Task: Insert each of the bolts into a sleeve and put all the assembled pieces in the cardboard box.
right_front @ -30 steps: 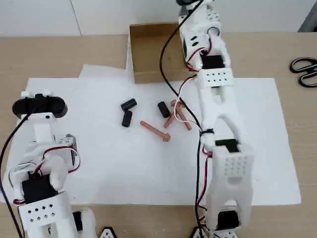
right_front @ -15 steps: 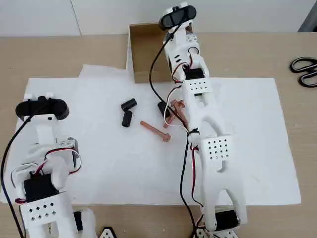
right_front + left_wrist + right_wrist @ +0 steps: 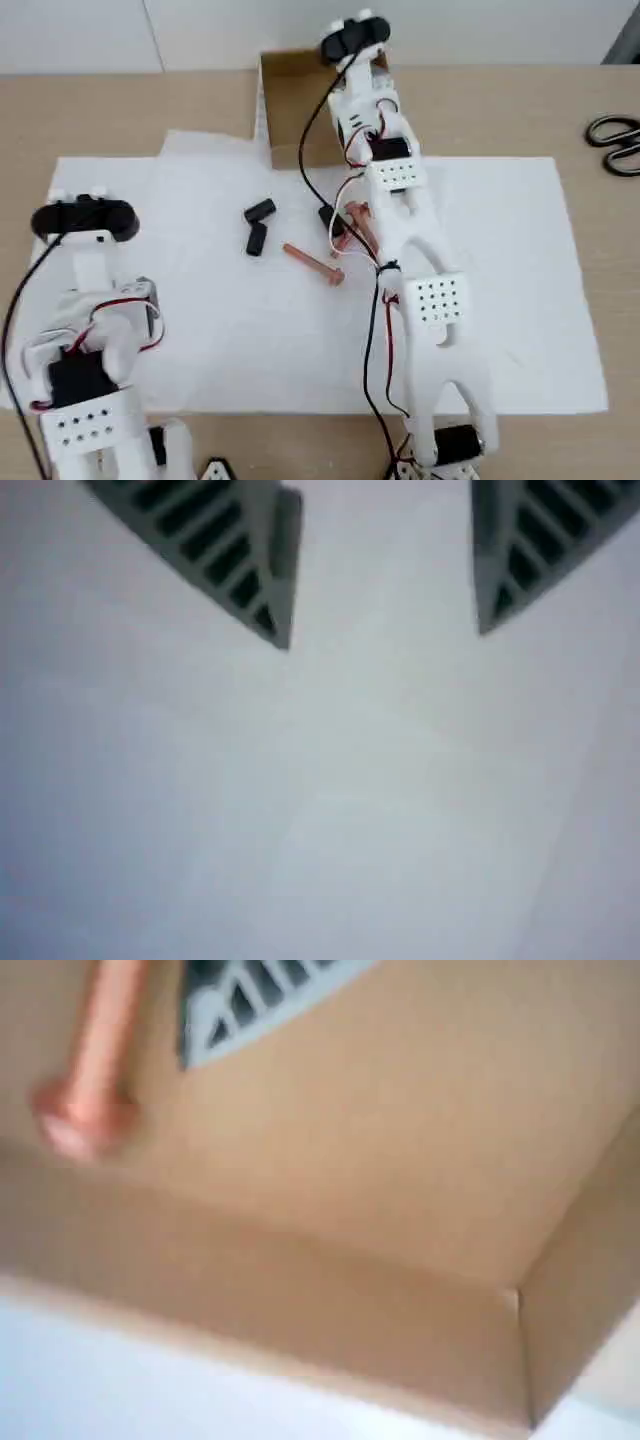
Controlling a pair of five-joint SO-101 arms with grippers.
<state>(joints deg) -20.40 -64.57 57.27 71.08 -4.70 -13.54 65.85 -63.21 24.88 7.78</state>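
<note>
High view: R arm (image 3: 420,250) lies stretched across the white paper (image 3: 200,330), wrist end over the cardboard box (image 3: 290,110) at the far side of the wooden surface (image 3: 520,110). L arm (image 3: 85,300) sits at the paper's left edge, well apart from the parts. On the paper: 2 black sleeves (image 3: 260,210) (image 3: 257,239) just beside each other, a 3rd sleeve (image 3: 329,219) partly behind R arm's wires, 1 loose bolt (image 3: 312,262) lying alone, and more bolts (image 3: 357,222) partly under R arm. Scissors (image 3: 612,145) lie off the paper.

L wrist view: L jaws spread apart, nothing between them, white paper below.

R wrist view: copper-coloured bolt is head-down beside one grey finger (image 3: 260,1000). R jaws are open inside the box, above the box floor.
</note>
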